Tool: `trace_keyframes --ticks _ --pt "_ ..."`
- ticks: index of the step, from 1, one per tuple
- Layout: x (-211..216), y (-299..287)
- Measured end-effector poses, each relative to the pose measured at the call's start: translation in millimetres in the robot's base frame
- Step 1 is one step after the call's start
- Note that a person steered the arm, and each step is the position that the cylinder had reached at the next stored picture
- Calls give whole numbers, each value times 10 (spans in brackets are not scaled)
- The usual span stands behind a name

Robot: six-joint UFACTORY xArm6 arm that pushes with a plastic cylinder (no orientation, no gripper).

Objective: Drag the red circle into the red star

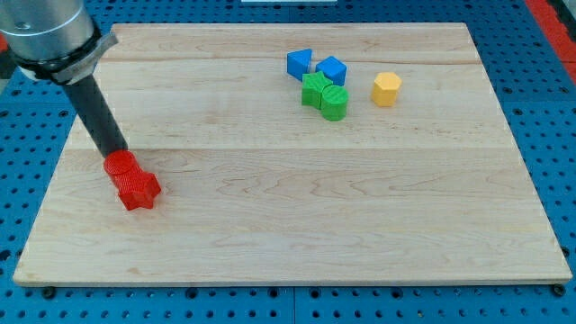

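The red circle (118, 164) lies at the tabletop's (297, 234) left part, already touching the red star (139, 189) on its upper-left side. My tip (117, 151) stands against the circle's top edge. This end effector is only a rod, without jaws to open or close. The circle looks light, stiff and easy to slide; push its far side. The left edge is near; much open room lies to the right.

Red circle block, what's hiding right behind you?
Behind the red circle, toward the view's top, stands my tip, touching its upper edge. The rod's very end is partly hidden there. On its other side, the red star touches it.
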State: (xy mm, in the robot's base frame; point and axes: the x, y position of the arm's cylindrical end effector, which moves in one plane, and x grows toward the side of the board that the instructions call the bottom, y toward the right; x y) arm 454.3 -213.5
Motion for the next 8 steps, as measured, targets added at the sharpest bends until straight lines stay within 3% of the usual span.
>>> trace_keyframes --ticks 2,4,5,6,7,8 --pt "64 581" --pt "689 1252" --pt "813 850" --pt "750 373" --pt "642 501" --pt "147 533"
